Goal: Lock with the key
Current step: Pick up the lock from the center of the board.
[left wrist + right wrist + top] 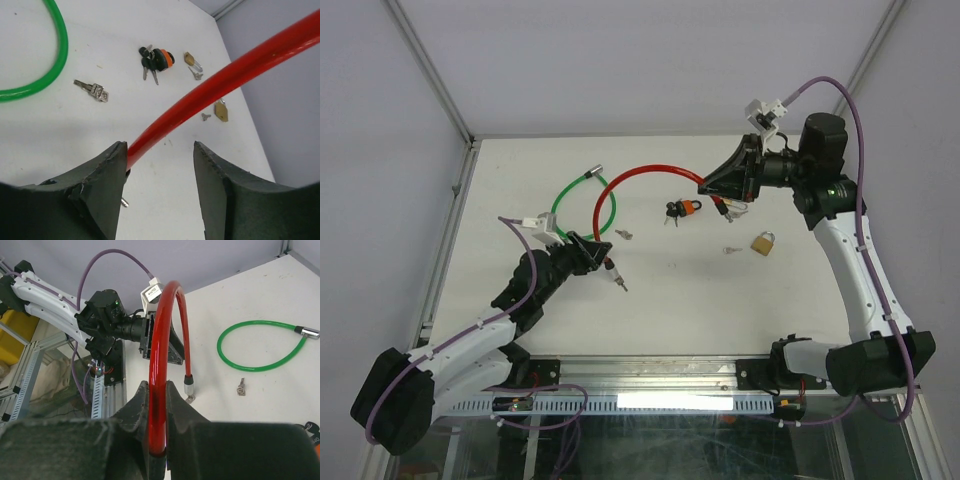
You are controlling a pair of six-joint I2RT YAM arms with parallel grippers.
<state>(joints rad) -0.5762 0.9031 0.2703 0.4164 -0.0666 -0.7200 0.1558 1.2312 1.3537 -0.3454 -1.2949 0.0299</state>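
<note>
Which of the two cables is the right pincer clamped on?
The red cable, pinched in the right pincer and arching above the table; the green cable lies flat, untouched.

The red cable (156, 350) is hidden where the right fingers (131, 412) pinch it, and the orange padlock (315, 434) is cropped at the edge.

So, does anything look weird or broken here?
The red cable arches up off the table, pinched in the right gripper, its other end loose between the left gripper's open fingers. Neither of those fingers looks chipped along its edge.
</note>
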